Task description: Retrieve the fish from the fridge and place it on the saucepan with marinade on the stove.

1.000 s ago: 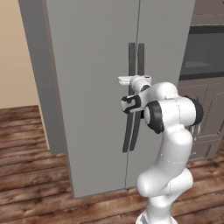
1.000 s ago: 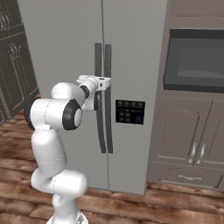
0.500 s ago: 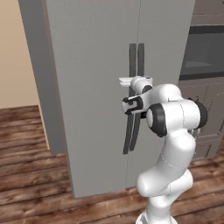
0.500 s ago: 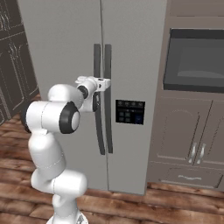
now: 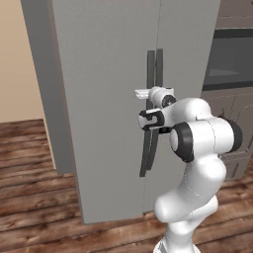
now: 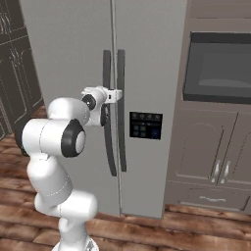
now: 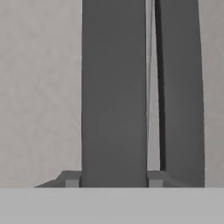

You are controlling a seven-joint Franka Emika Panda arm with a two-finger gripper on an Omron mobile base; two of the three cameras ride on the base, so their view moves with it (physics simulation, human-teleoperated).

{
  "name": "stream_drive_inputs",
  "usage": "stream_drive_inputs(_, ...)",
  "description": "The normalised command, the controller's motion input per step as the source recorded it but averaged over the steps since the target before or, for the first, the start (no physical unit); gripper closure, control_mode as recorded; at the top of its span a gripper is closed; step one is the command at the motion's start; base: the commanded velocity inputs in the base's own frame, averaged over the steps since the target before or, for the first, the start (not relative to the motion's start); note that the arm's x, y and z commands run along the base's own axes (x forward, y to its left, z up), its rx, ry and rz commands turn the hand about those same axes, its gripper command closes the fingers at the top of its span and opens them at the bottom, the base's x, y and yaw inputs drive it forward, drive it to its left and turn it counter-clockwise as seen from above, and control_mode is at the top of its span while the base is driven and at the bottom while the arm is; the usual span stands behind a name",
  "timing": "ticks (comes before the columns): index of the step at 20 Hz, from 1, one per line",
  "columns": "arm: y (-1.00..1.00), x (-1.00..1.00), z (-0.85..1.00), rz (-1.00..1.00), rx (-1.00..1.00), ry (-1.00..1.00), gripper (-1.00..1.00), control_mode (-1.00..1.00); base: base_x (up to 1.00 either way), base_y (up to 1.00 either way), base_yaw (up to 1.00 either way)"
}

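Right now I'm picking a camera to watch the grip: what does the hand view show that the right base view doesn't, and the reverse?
Hand view alone: a finger tip on each side of the left door handle, closed on it. Right base view alone: the fridge's dark control panel, the built-in oven, cabinet doors and wood floor. Both: the two dark handles and the seam between the fridge doors.

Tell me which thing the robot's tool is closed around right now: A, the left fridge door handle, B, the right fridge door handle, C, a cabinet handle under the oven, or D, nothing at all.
A: in the hand view the tool has one fingertip on each side of the left door handle, with the right door handle standing free beside it.
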Motion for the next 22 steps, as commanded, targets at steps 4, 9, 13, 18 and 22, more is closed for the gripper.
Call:
stream_drive_inputs(4, 0.16, -0.33, -0.02, 0.00, 0.00, 0.07, 1.00, -1.00, 0.00, 0.00, 0.00)
stream_drive_inputs(9, 0.34, -0.30, 0.00, 0.00, 0.00, 0.12, 1.00, -1.00, 0.00, 0.00, 0.00)
stream_drive_inputs(13, 0.44, -0.19, 0.00, 0.00, 0.00, 0.21, 1.00, -1.00, 0.00, 0.00, 0.00)
stream_drive_inputs(18, 0.50, -0.27, -0.08, 0.00, 0.00, 0.21, 1.00, -1.00, 0.00, 0.00, 0.00)
stream_drive_inputs(22, 0.47, -0.32, -0.07, 0.00, 0.00, 0.13, 1.00, -1.00, 0.00, 0.00, 0.00)
